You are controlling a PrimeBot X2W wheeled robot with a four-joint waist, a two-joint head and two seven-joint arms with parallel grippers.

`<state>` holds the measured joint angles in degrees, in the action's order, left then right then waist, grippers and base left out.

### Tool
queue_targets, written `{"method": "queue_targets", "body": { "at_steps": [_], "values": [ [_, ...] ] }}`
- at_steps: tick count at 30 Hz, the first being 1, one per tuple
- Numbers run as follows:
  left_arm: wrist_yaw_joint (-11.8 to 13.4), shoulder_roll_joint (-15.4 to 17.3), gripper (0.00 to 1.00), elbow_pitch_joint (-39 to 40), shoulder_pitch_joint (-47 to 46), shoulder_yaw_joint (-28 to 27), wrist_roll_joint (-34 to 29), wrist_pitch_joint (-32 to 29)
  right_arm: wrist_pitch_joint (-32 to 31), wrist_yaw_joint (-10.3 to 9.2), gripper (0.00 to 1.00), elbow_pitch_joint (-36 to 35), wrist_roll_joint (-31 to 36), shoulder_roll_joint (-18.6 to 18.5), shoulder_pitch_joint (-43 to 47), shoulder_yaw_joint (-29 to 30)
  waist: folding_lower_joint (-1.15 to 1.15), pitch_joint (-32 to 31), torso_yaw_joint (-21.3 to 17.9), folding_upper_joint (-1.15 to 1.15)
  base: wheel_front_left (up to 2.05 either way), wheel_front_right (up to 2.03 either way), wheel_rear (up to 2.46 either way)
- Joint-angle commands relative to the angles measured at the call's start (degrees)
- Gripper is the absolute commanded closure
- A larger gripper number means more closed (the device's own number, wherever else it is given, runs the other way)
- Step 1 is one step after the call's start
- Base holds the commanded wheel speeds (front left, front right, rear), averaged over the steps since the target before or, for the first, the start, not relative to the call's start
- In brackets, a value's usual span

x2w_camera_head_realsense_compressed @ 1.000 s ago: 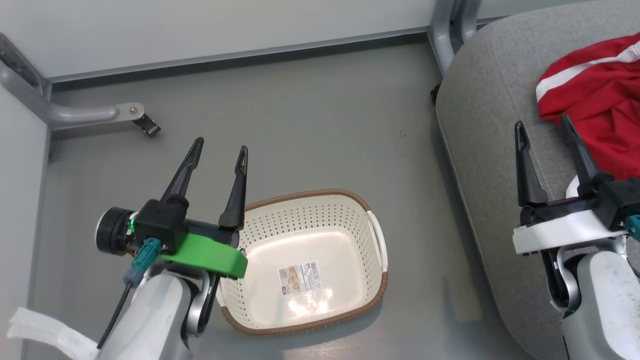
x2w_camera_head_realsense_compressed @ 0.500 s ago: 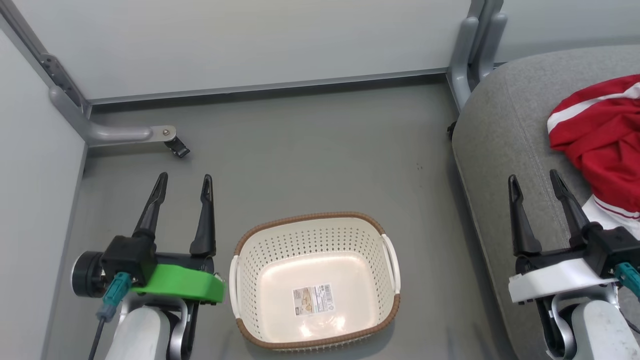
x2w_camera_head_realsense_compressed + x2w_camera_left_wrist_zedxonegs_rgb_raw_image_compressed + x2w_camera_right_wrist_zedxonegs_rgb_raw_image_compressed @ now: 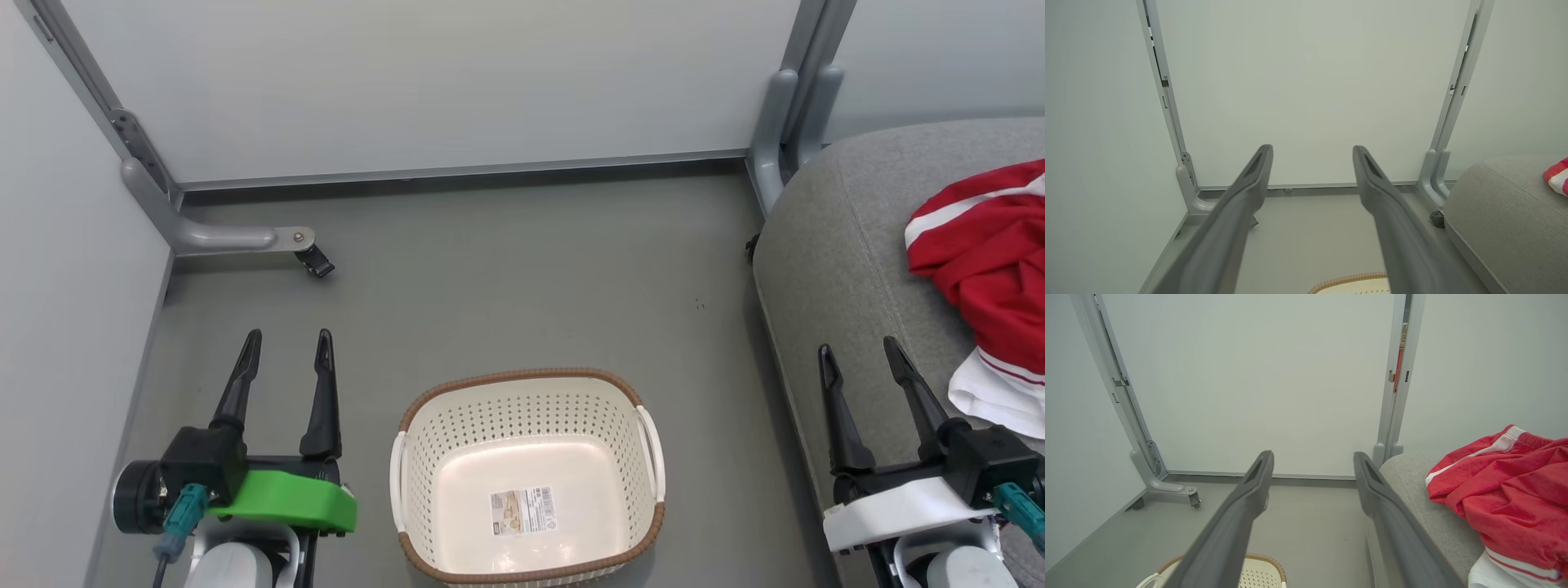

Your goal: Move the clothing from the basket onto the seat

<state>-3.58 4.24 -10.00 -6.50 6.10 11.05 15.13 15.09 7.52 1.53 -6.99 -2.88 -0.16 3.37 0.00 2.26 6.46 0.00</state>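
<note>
I have open grey floor (image 3: 522, 278) between the basket (image 3: 522, 377) and the back panel (image 3: 457, 82), room for either gripper to pass. On my left a panel foot (image 3: 237, 238) with its castor juts over the floor ahead of the left gripper (image 3: 289, 336). On my right the seat (image 3: 824, 269) edge walls that side, the clothing (image 3: 980, 269) heaped on it just beside the right gripper (image 3: 858, 348). The basket's mouth lies open from above

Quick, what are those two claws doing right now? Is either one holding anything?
Left claw: open, holding nothing.
Right claw: open, holding nothing.
</note>
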Motion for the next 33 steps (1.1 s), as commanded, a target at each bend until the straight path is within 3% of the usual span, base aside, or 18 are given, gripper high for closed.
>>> {"method": "queue_targets", "body": {
  "at_steps": [1, 18, 19, 23, 33],
  "values": [
    [-0.6, -0.3, 0.00, -0.2, 1.0, -0.3, -0.1, 0.0, 0.1, -0.06, 0.00, 0.0, -0.6, -0.1, 1.0, -0.1, 0.00, -0.3, 0.3, 0.00, 0.00, 0.00, 0.00],
    [-1.8, -1.2, 0.00, -1.4, 2.3, -1.8, -3.0, 0.0, 0.1, -0.06, 0.00, 1.4, -2.5, -0.1, 0.8, -0.8, 0.00, -1.2, 0.9, 0.00, 0.00, 0.00, 0.00],
    [-1.5, -1.2, 1.00, -1.5, 1.3, -1.6, -2.2, 0.0, 0.0, 0.00, 1.00, 1.4, -2.2, 0.1, 0.5, -0.8, 0.00, -1.3, 0.9, 0.00, 0.00, 0.00, 0.00],
    [-1.5, -1.3, 1.00, -3.6, 1.8, -1.5, -2.0, -0.1, -0.1, 0.00, 1.00, 3.5, -2.2, 0.6, 1.1, -0.9, 0.00, -1.3, 0.9, 0.00, 0.00, 0.00, 0.00],
    [-1.8, -1.3, 1.00, -3.8, 1.4, -3.2, 9.4, -3.1, -3.1, 0.00, 1.00, 4.7, -13.6, 0.5, 0.0, -0.3, 0.00, -1.3, 0.3, 0.00, 0.00, 0.00, 0.00]
  ]
}}
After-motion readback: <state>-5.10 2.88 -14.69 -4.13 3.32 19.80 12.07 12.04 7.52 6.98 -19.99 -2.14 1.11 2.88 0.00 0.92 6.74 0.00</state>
